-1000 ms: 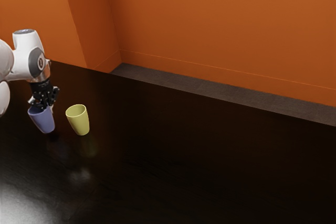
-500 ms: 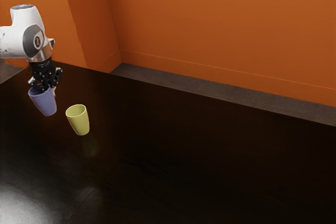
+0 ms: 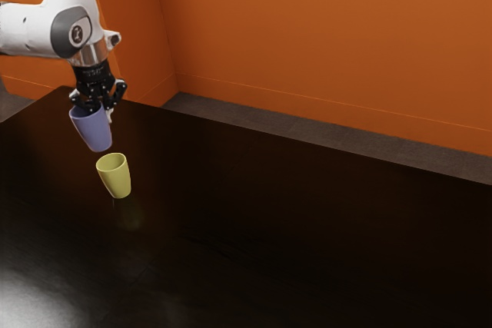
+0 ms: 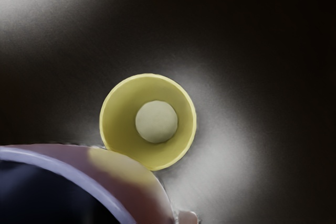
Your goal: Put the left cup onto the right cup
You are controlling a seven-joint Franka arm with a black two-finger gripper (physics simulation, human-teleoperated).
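While aloft above the yellow cup (image 3: 114,175), purple cup (image 3: 93,134) tight in the pincer (image 3: 96,106).

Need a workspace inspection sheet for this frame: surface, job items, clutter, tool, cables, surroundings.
Surface: glossy black table, light glare at the exterior view's lower left.
Job's things: lavender plastic cup held off the table, slightly tilted, above the yellow-green plastic cup, not yet on it. The yellow-green plastic cup stands upright and empty in the wrist view.
Clutter: nothing seen.
Grippers: black two-finger tool shut on the lavender plastic cup at its rim.
Cables: nothing seen.
Surroundings: orange walls, grey floor strip behind the table.
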